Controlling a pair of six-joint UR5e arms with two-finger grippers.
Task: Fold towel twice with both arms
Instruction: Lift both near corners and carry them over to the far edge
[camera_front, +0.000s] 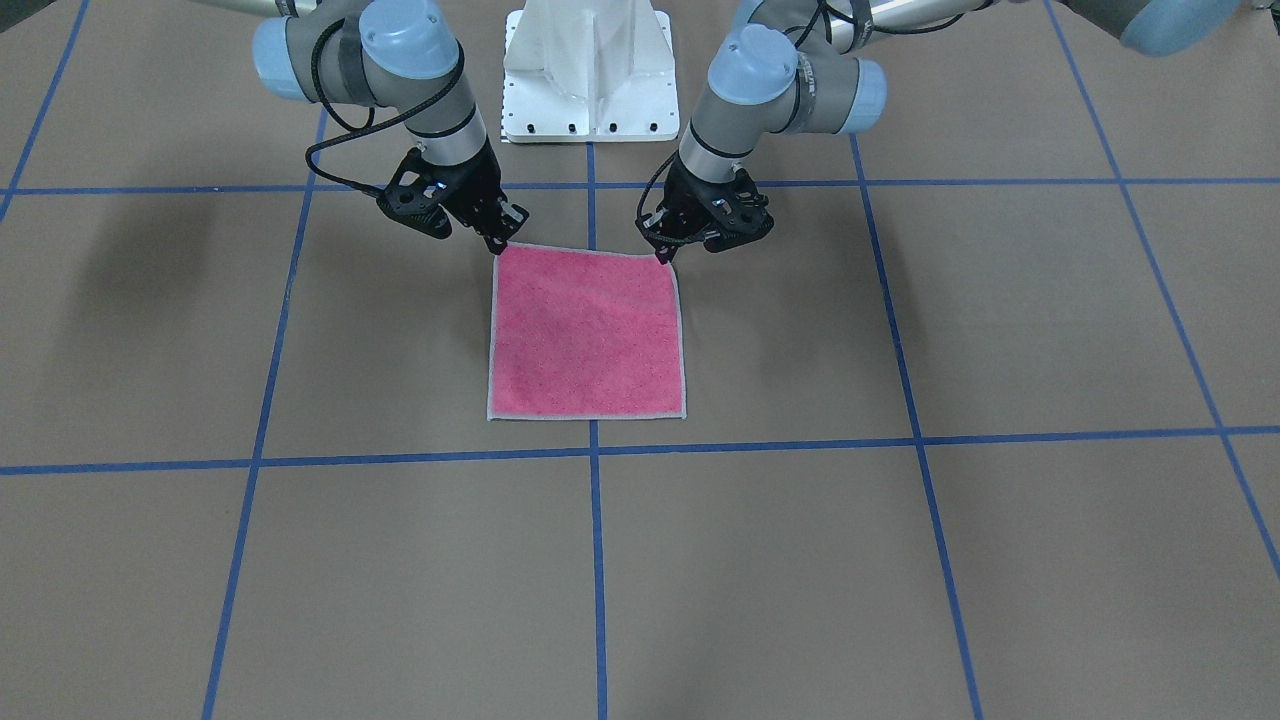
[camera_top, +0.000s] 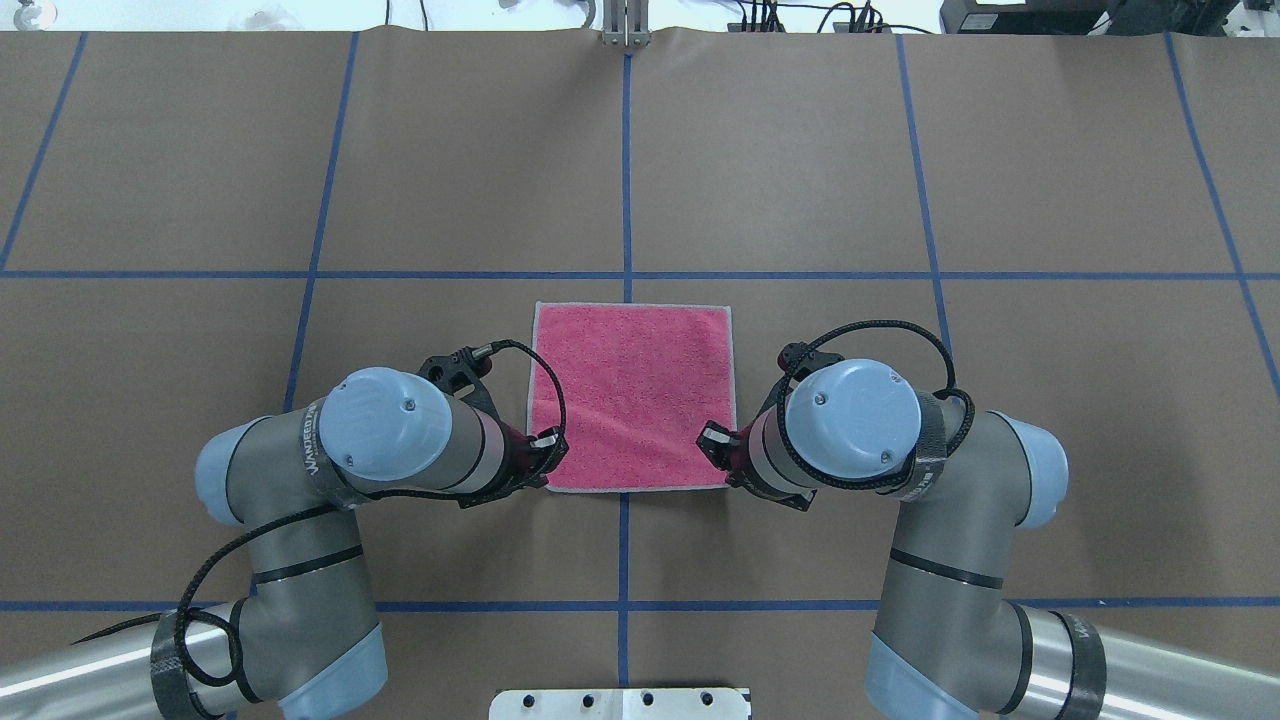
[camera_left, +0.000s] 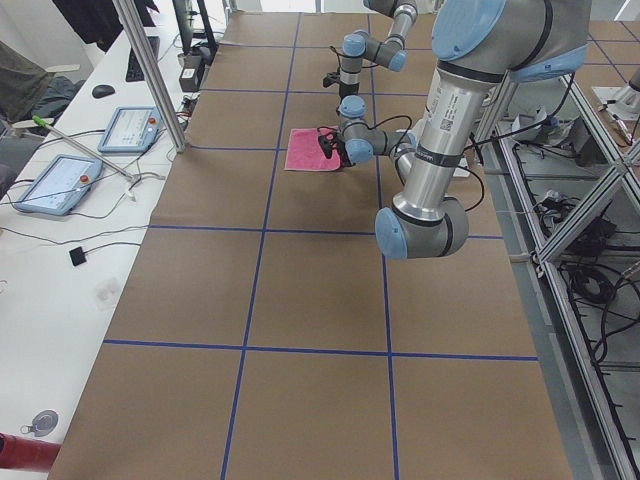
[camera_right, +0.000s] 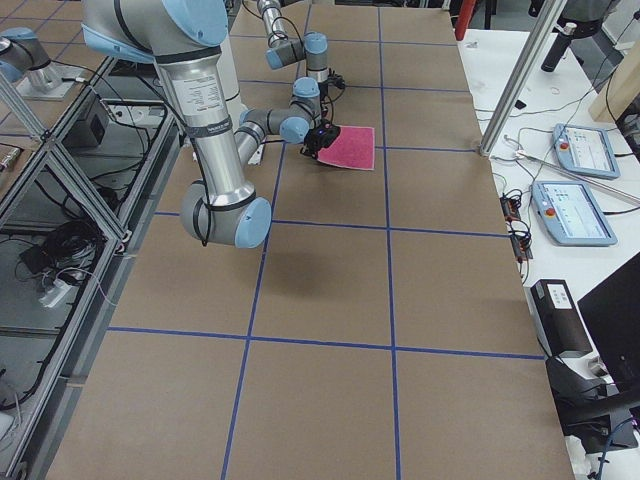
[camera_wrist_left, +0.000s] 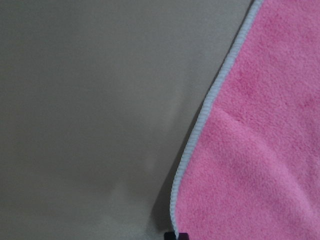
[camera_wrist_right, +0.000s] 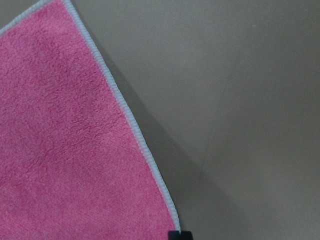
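The towel (camera_front: 588, 335) lies pink face up on the brown table, with its light grey hem all around. It also shows in the overhead view (camera_top: 635, 395). My left gripper (camera_front: 662, 255) is at the towel's corner nearest the base on my left side, shut on that corner. My right gripper (camera_front: 500, 243) is shut on the other near corner. In the left wrist view the hem (camera_wrist_left: 200, 130) runs down to the fingertips and casts a shadow, so it is slightly raised. The right wrist view shows the hem (camera_wrist_right: 125, 115) the same way. The grey face is hidden.
The white pedestal base (camera_front: 590, 70) stands just behind the towel's near edge. Blue tape lines (camera_front: 596, 450) grid the brown table. Teach pendants (camera_left: 60, 180) and a metal post (camera_left: 150, 75) stand on the white bench beyond the table's far edge.
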